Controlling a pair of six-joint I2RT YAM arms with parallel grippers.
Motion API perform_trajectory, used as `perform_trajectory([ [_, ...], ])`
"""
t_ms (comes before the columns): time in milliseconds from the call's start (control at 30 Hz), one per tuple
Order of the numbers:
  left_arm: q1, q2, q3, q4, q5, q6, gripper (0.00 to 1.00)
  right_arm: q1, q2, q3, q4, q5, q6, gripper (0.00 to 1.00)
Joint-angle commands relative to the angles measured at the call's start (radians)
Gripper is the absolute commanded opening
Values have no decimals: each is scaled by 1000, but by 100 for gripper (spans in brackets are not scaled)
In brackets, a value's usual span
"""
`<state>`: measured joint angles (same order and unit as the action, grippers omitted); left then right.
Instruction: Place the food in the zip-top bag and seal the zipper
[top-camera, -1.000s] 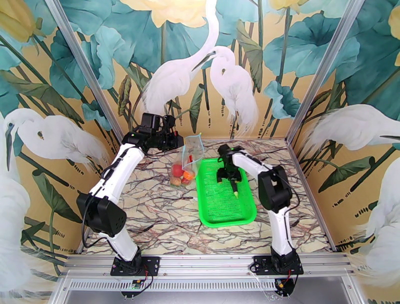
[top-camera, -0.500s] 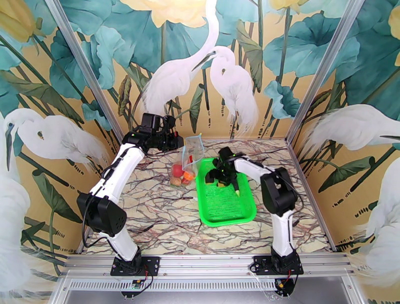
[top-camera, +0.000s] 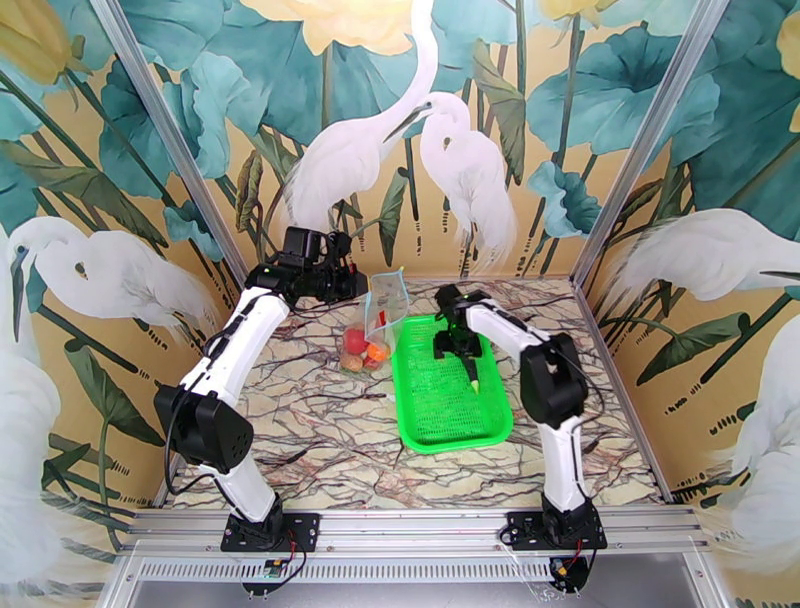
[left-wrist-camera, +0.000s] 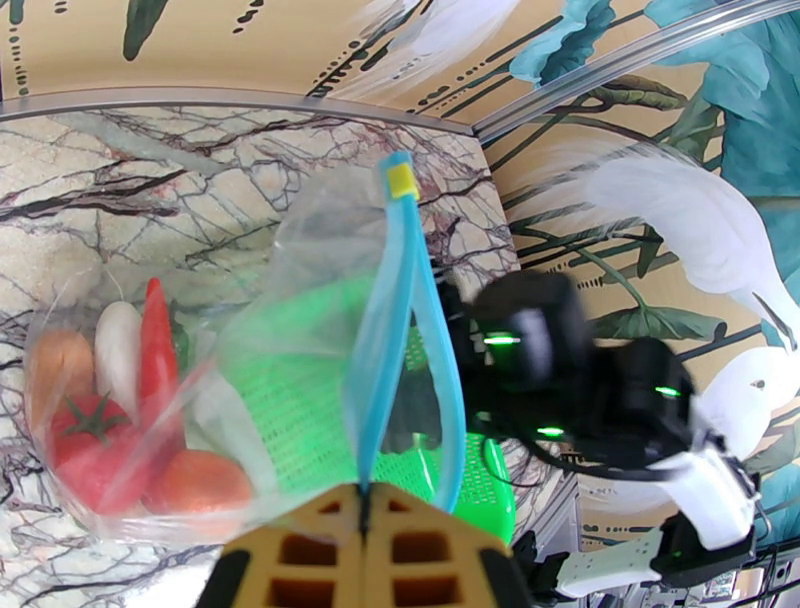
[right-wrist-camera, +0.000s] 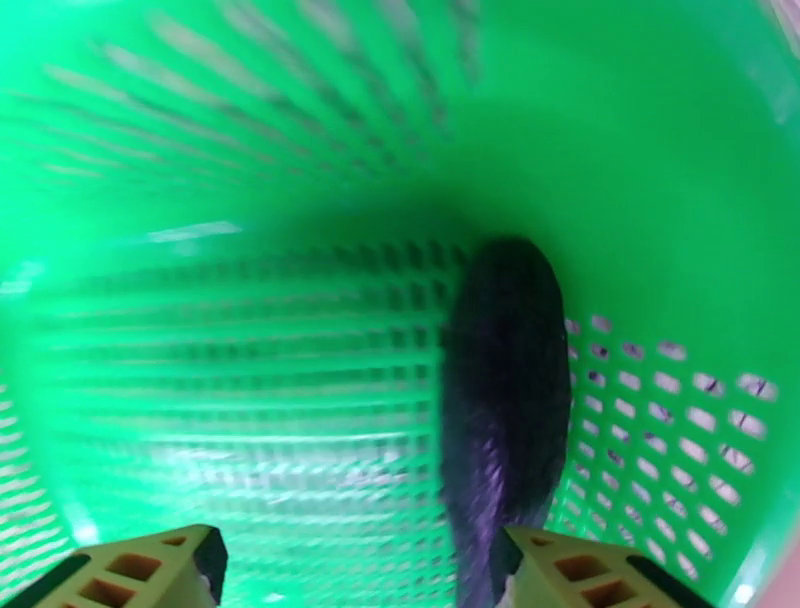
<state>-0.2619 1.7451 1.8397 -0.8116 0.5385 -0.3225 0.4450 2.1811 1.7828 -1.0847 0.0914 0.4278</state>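
The clear zip-top bag (left-wrist-camera: 300, 260) hangs upright, its mouth spread. My left gripper (left-wrist-camera: 365, 520) is shut on one end of the light blue zipper (left-wrist-camera: 385, 330). Food lies in the bag's bottom: a tomato (left-wrist-camera: 88, 430), a red chili (left-wrist-camera: 155, 335), a white radish (left-wrist-camera: 118, 340), a potato (left-wrist-camera: 55, 365) and an orange (left-wrist-camera: 195, 480). From above, the bag (top-camera: 383, 305) stands beside the green basket (top-camera: 445, 420). My right gripper (right-wrist-camera: 360, 578) is open, low inside the basket (right-wrist-camera: 250, 150). A dark eggplant (right-wrist-camera: 505, 400) lies on the mesh against the inner side of its right finger (right-wrist-camera: 600, 575).
The basket stands right of centre on the marble table (top-camera: 300, 420), its left rim close to the bag. Painted walls and metal posts (top-camera: 610, 190) close off the back and sides. The right arm (left-wrist-camera: 560, 370) reaches in to the right of the bag's mouth.
The right gripper swung left inside the basket half a second ago and has come back right, over the eggplant. The left arm and the bag have stayed still.
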Motion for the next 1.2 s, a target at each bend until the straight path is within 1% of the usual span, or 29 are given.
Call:
perform_trajectory([
  [0,7,-24,-17,15,3,-8,0,-1,52,41,-68,89,31,78],
  [133,7,-28,-20,7,1,-7,0,0,103,61,-80,109,28,80],
  [200,7,-30,-19,2,-3,-4,0,-8,122,54,-63,67,23,80],
  [267,7,-29,-19,-3,-5,0,0,-23,130,33,-16,-50,23,80],
  [300,7,-30,-19,-5,-5,2,0,-36,125,9,31,-158,22,80],
  [333,7,-30,-20,-7,-6,1,0,-48,113,-23,95,-293,21,79],
  [367,7,-31,-19,-9,-8,3,0,-53,98,-50,151,-392,22,78],
  [433,7,-30,-17,-15,-11,8,0,-48,43,-116,261,-538,20,76],
  [500,7,-30,-16,-15,-13,9,0,-39,-10,-154,319,-616,-4,76],
  [567,7,-26,-11,-16,-12,10,0,-29,-55,-163,320,-685,-55,75],
  [600,8,-23,-6,-15,-11,10,0,-25,-84,-165,311,-695,-81,75],
  [667,7,-18,1,-15,-6,9,0,-22,-149,-181,303,-673,-108,75],
  [733,8,-13,3,-12,-3,8,0,-30,-218,-192,288,-610,-115,74],
  [867,7,-4,7,-5,4,4,0,-43,-332,-185,246,-480,-117,62],
  [933,7,-4,7,-1,9,2,0,-46,-385,-167,197,-363,-112,57],
  [1033,7,-7,3,2,6,2,0,-57,-429,-142,91,-137,-100,57],
  [1067,7,-8,0,4,6,2,0,-66,-436,-137,60,-85,-99,59],
  [1100,8,-8,0,5,7,3,0,-78,-437,-136,23,-45,-104,60],
  [1167,7,-13,-3,9,8,4,0,-103,-436,-153,-16,-14,-123,64],
])
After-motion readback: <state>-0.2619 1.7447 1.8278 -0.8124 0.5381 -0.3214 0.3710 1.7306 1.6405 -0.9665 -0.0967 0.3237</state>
